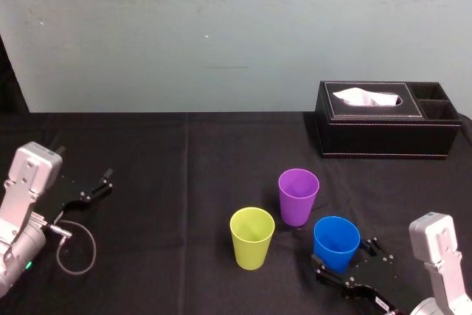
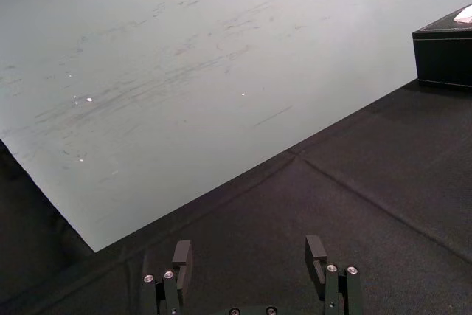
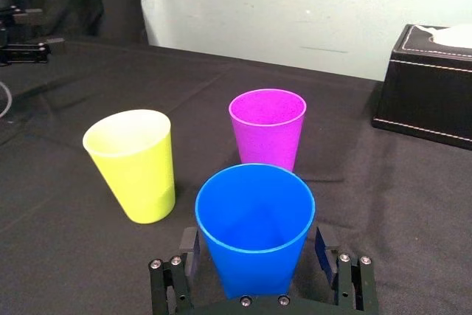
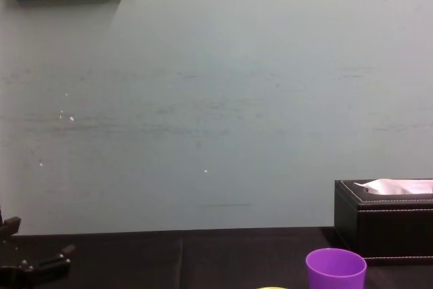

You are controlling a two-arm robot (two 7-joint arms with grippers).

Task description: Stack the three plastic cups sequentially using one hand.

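From the head view, the blue cup [image 1: 336, 241] stands upright on the black table [image 1: 184, 182] at about 5 o'clock of the scene. The right gripper [image 1: 345, 257] reaches in to it from 5 o'clock, low over the cloth, with one finger on each side of the cup's lower wall. The purple cup [image 1: 298, 195] stands at 11 o'clock from the blue one, near it but apart. The yellow-green cup [image 1: 251, 237] stands at 9 o'clock from the blue one across a clear gap. All three are upright with mouths up, and none is nested in another. A black tissue box [image 1: 383, 119] sits at 1 o'clock from the purple cup, well apart. The left gripper [image 1: 98, 186] is at 9 o'clock of the scene, held well above the cloth and far from the cups. In the left wrist view that gripper's fingers [image 2: 182, 256] are spread wide with bare cloth between them, and a corner of the tissue box shows far off. In the right wrist view the blue cup sits squarely between the right gripper's spread fingers [image 3: 188, 245]. A thin gap shows on each side, so they flank the cup without pinching it. Beyond it stand the purple and yellow-green cups, side by side and apart. In the chest view the purple cup's upper part shows at 5 o'clock, the tissue box at 4 o'clock and the left gripper at 8 o'clock.
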